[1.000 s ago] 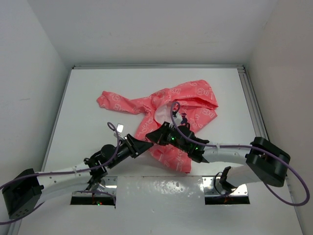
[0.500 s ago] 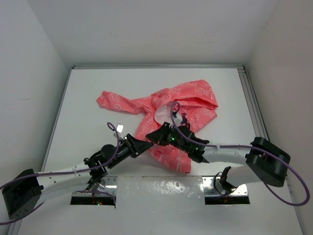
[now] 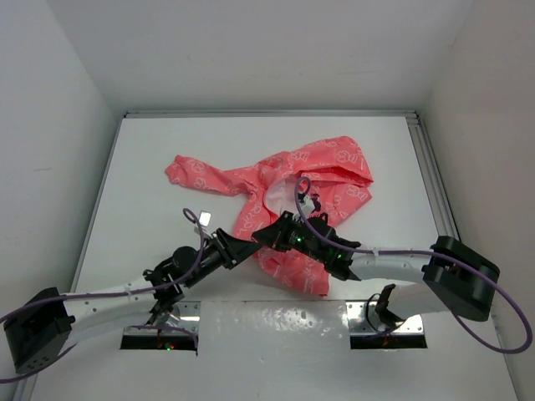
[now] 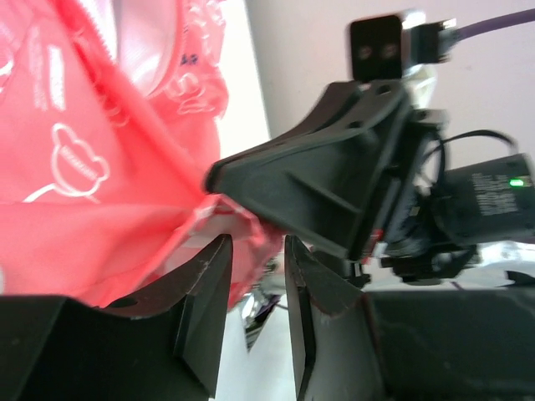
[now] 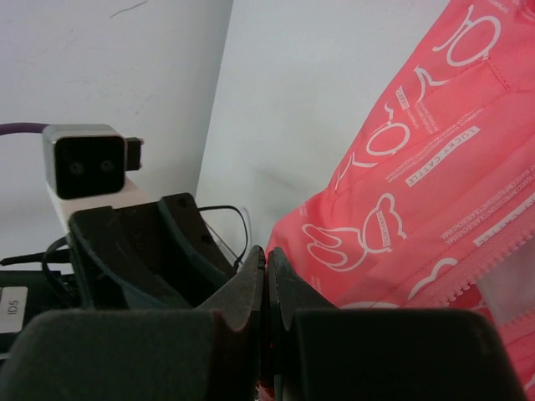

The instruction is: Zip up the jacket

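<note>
- On the worktop (image 3: 150,142), the jacket (image 3: 334,167), crumpled near the middle, one sleeve stretched out to the left, front open with white lining (image 3: 274,197) showing.
- At the near hem (image 3: 297,280), on its left end, both tools tip to tip, almost touching each other.
- Left tool (image 3: 251,244): coming in from the left, fingers (image 4: 201,284) only a narrow gap apart, a bunched fold of pink cloth at their tips.
- Right tool (image 3: 262,236): coming in from the right, fingers (image 5: 242,288) pressed together with only a thin slit between, a red sliver of cloth inside the slit; closed on the jacket edge.
- In the left wrist view, the right tool's tip against the pink cloth just above the left fingers, creases in the cloth running to that tip.
- In the right wrist view, a line of zipper (image 5: 456,286) teeth at the lower right, apart from the fingers.
</note>
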